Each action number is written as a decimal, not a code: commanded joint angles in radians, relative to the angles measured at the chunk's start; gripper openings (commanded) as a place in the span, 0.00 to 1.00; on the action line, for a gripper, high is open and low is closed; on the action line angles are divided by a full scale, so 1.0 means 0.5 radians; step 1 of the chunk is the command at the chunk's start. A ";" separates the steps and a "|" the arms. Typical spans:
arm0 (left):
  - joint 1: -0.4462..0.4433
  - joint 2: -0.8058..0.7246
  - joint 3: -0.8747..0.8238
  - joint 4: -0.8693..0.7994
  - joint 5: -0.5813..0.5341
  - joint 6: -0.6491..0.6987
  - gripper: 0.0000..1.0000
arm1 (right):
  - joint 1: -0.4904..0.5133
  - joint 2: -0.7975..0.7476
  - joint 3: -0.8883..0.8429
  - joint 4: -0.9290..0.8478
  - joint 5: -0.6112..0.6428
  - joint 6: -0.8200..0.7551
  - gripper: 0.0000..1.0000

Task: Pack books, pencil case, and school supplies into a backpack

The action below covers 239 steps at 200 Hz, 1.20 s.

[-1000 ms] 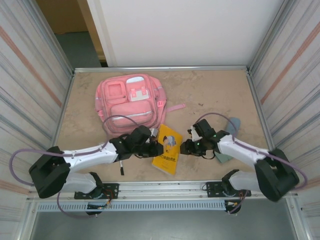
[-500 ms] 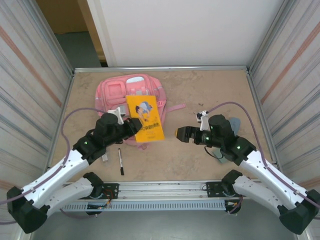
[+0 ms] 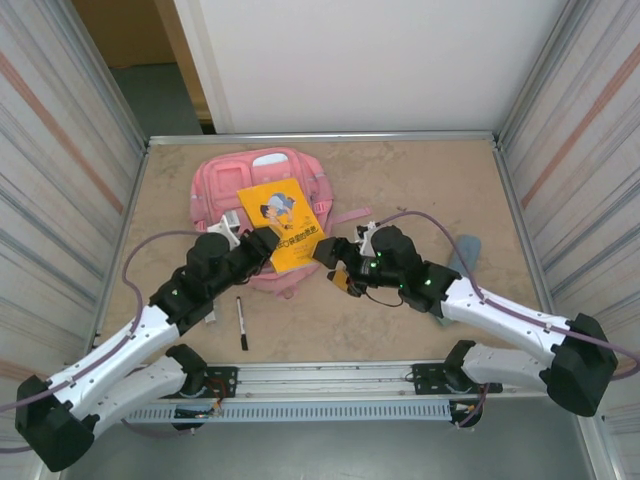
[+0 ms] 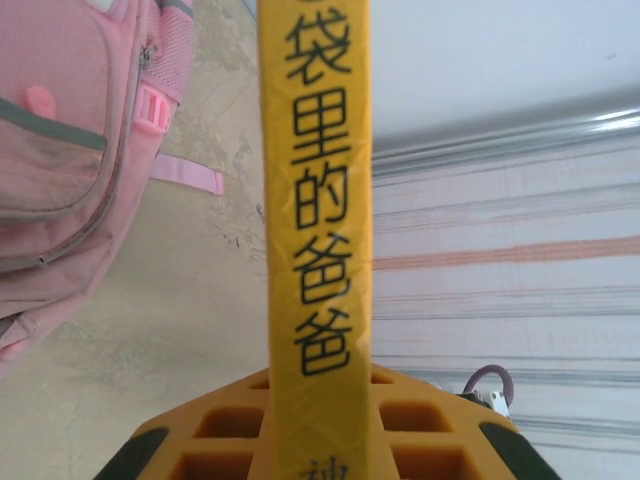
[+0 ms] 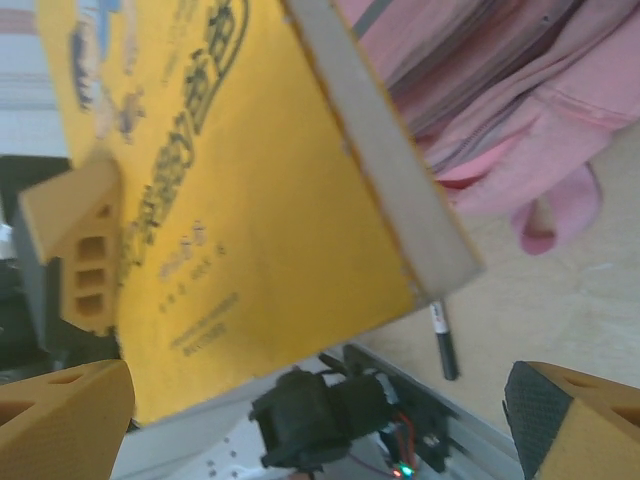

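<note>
Left end effector (image 3: 264, 244) is clenched on the near-left corner of the thin yellow paperback book (image 3: 282, 222) with the cartoon cover. The left wrist view looks straight along the book's edge (image 4: 318, 200), pinched between the orange pads (image 4: 200, 440). The book hangs raised over the near half of the large pink fabric backpack (image 3: 215, 190), long axis running near-to-far and skewed a little to the left at the far end. Right end effector (image 3: 333, 266) is released, jaws wide with nothing between them, and sits just right of the book's near-right corner, so it is the free arm and the nearer one to that edge. From its wrist camera the cover (image 5: 230, 200) lies ahead and to the left, the grey page edge running diagonally, with pink backpack folds (image 5: 520, 90) beyond. Judgement: the next move turns on getting the book down into the backpack's mouth – I cannot tell from here whether the zip is open. The two end effectors are close, so clash risk there. Around: the slim black pen (image 3: 241, 322) lies on the worktop (image 3: 420, 180) near the left arm, and the soft blue-grey pencil case (image 3: 466, 250) sits well off to the right – neither is in the way.
</note>
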 commanded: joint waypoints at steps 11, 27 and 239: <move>-0.040 -0.010 -0.060 0.421 0.014 -0.315 0.00 | 0.080 0.154 0.070 0.330 0.266 0.304 0.88; -0.078 0.000 -0.081 0.431 -0.008 -0.395 0.00 | 0.145 0.178 0.058 0.454 0.418 0.327 0.70; 0.746 0.411 0.465 -1.462 0.224 0.985 0.87 | -0.224 -0.570 0.121 -0.508 0.456 -0.778 0.00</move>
